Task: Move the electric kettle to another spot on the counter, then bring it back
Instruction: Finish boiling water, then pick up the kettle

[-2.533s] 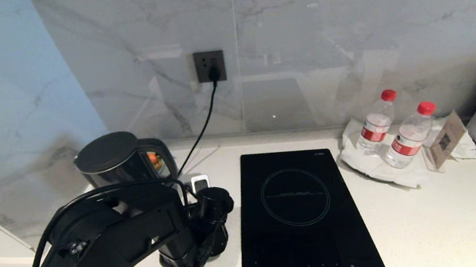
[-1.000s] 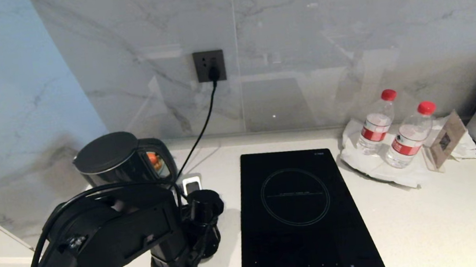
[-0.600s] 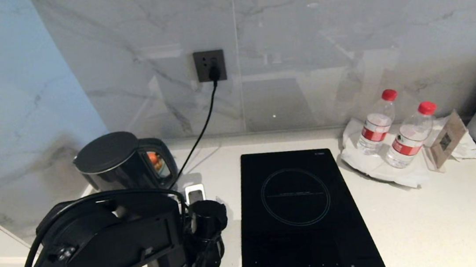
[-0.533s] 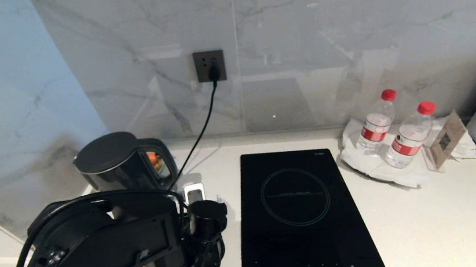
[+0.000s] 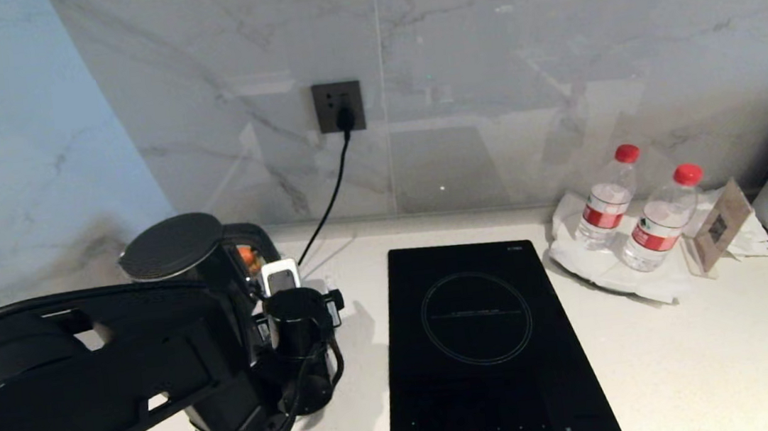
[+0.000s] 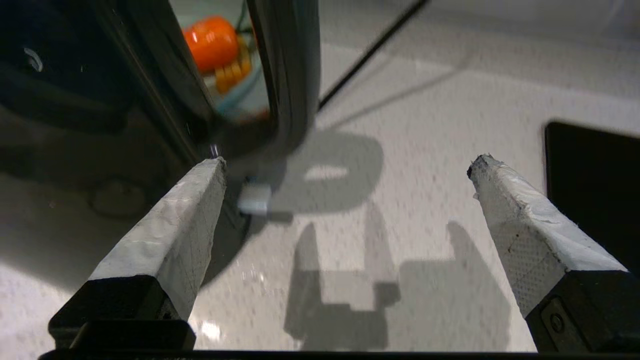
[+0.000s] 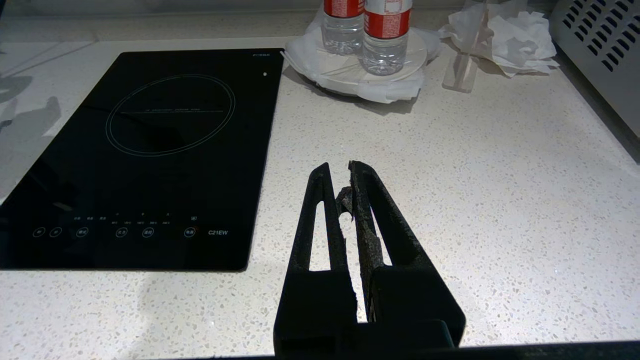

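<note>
I've got the electric kettle [image 5: 182, 262] standing at the back-left of the counter [image 5: 691, 354], left of the induction hob [image 5: 483, 348], its loop handle [image 6: 287, 75] facing my left gripper [image 6: 345, 167]. That gripper's jaws are spread wide with nothing in them, one fingertip [image 6: 212, 167] right by the handle's foot, though I can't quite tell if it's touching. My right gripper [image 7: 339, 170] sits over bare counter beside the hob, jaws closed and empty.

Kitchen — induction hob [image 5: 487, 347] set in counter [image 5: 712, 352].
</note>
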